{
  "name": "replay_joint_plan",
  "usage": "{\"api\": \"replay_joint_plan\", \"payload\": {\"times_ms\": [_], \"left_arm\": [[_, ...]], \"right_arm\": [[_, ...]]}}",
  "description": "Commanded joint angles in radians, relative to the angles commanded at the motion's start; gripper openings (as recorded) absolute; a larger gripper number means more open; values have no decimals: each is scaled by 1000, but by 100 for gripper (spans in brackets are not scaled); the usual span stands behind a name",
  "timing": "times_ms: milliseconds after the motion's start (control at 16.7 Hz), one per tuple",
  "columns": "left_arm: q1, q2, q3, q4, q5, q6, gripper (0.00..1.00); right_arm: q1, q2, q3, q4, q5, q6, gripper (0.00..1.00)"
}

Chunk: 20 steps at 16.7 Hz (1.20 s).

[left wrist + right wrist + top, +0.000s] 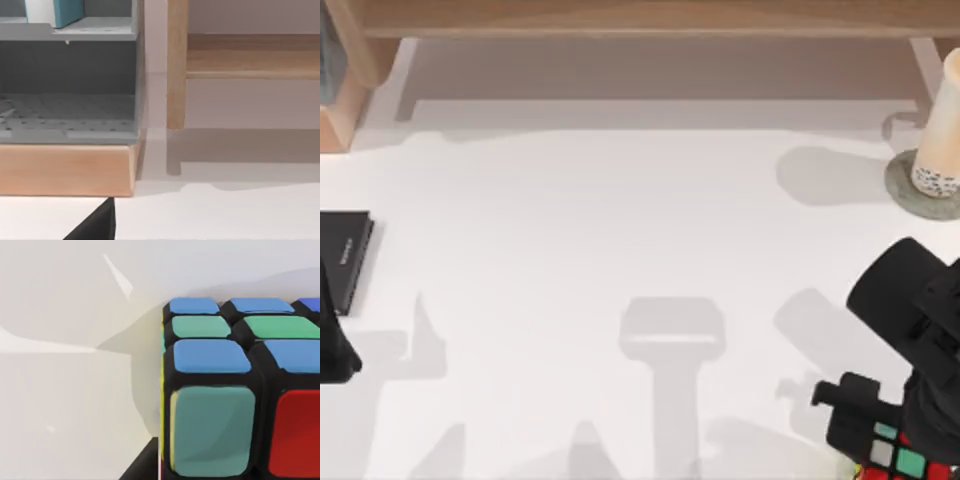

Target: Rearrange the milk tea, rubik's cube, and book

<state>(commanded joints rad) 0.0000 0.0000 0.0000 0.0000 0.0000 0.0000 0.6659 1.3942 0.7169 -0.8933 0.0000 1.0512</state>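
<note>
At five o'clock on the white table (620,230), the right gripper (880,440) sits over the small black-edged rubik's cube (898,456) of red, green, white and teal squares; whether its fingers grip it I cannot tell. Up close the cube (235,390) shows blue, green, teal and red faces. At three o'clock the tall cream-beige milk tea (942,125) stands upright on a flat grey round disc (905,190). At nine o'clock lies a flat black book (345,255), the parked left arm (332,340) just beside it. The teal-blue book (62,11) stands on the grey shelf (90,32) inside a wooden frame (176,65).
</note>
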Motion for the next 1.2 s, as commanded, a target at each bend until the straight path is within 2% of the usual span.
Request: {"api": "replay_joint_plan", "payload": {"times_ms": [360,960,1200], "left_arm": [[0,0,0,0,0,0,100],[0,0,0,0,0,0,100],[0,0,0,0,0,0,100]], "right_arm": [[0,0,0,0,0,0,2],[-1,-5,3,-4,0,0,0],[-2,-33,56,-87,0,-1,0]]}}
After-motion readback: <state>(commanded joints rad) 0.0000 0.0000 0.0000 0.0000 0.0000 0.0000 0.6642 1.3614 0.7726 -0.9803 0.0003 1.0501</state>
